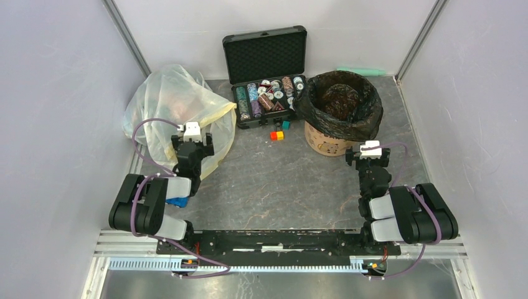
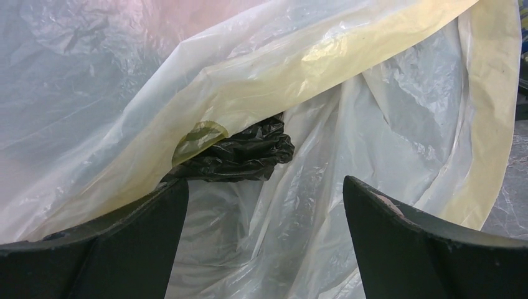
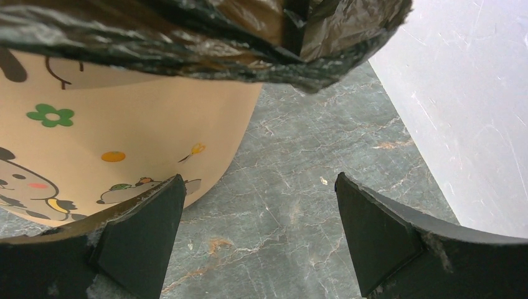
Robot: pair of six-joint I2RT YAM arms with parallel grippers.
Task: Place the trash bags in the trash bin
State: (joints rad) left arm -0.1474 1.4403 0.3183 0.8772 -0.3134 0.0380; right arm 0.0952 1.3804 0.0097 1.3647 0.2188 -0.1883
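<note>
Currently both jaws gape empty: the left gripper (image 2: 264,182) faces a crumpled black trash bag (image 2: 240,156) under the translucent yellowish bag (image 2: 348,68), and the right gripper (image 3: 258,177) sits beside the black-lined peach-orange bucket (image 3: 124,124).

Desk (image 1: 280,180): grey marbled surface.
Trash bin (image 1: 324,142): rear right, upright. Black bag (image 1: 367,115) lines it, draped over rim.
Open black case (image 1: 264,59) of chips: rear centre. Three small coloured cubes (image 1: 279,134) just in front.
Translucent yellowish bag (image 1: 162,99): rear left.
Left gripper (image 1: 192,138): over near edge of translucent bag.
Right gripper (image 1: 368,151): just beside near side of bin.
</note>
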